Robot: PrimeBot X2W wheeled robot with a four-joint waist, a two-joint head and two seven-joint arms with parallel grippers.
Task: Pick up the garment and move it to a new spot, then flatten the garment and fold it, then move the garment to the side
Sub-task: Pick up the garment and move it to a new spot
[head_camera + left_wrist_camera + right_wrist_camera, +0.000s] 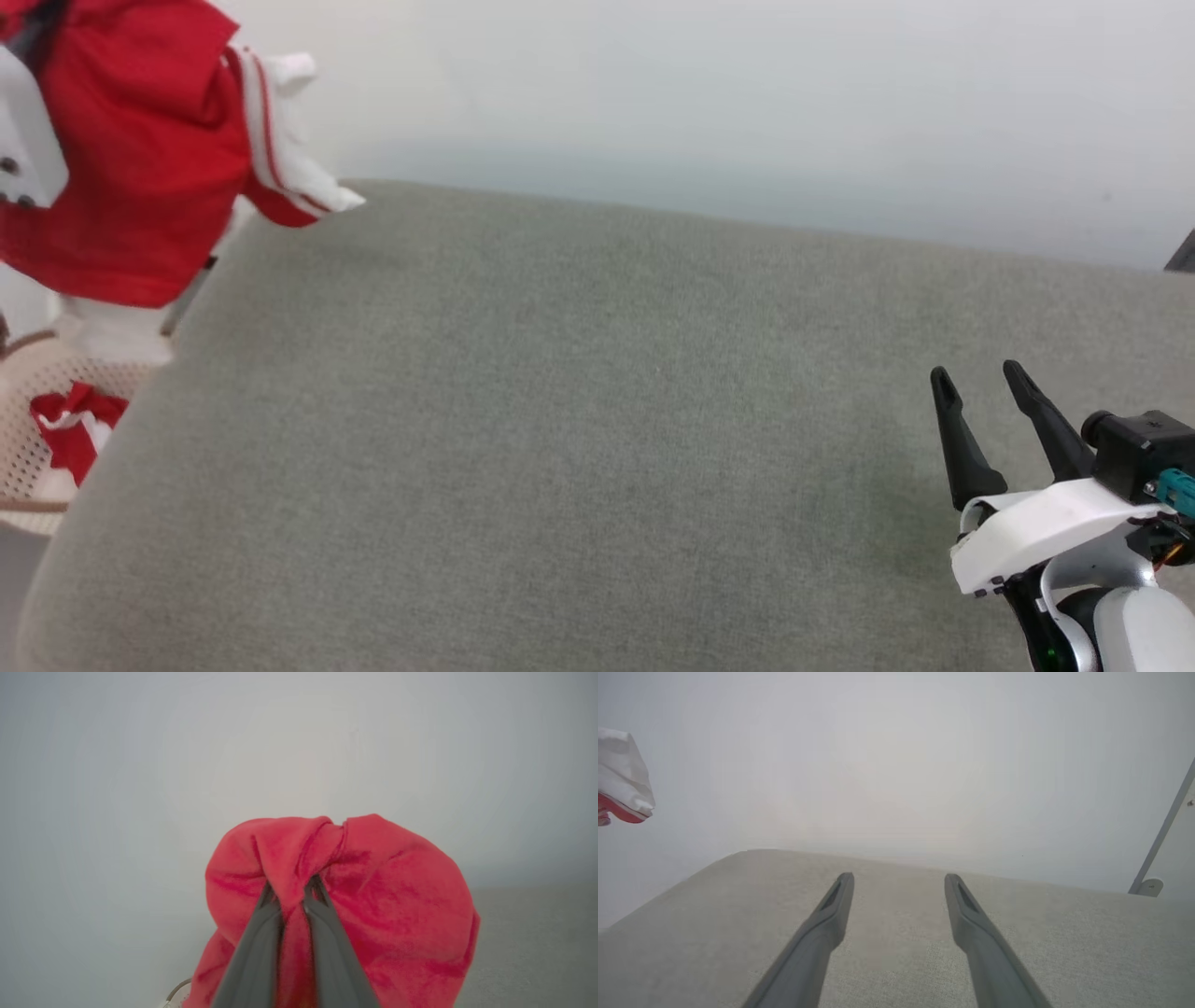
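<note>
**Status: step 1 of 3 in progress**

1. Garment (140,159): a bunched red shirt w/ white striped sleeve. It hangs in the air at approx. 10 o'clock in the head view. No part of it appears to rest on the grey pad (597,420). Its lower edge hangs above the pad's left corner and the basket (23,467).
2. Left gripper (292,891): fingers nearly together, clamped on a fold of red fabric. In the left wrist view the rest of the shirt drapes round and below the fingers. The grip looks secure, but only one bunch of fabric is held.
3. Right gripper (980,375): fingers apart, nothing between them. It sits low at approx. 4 o'clock in the head view, above the pad and well apart from the shirt. In the right wrist view the white sleeve shows at approx. 9 o'clock.
4. Small cloth (70,425): red and white, lies in the basket at approx. 8 o'clock. Not a task item.

**Done (judged):** pick-up.

**Remaining (judged):**
- Carry the shirt over the pad and set it down at the new spot.
- Flatten it. The right gripper will likely be needed for this.
- Fold it.
- Move it to the side.

**Note:** the pad's whole centre is free. Progress est. is early, since most of the work is yet to come.
</note>
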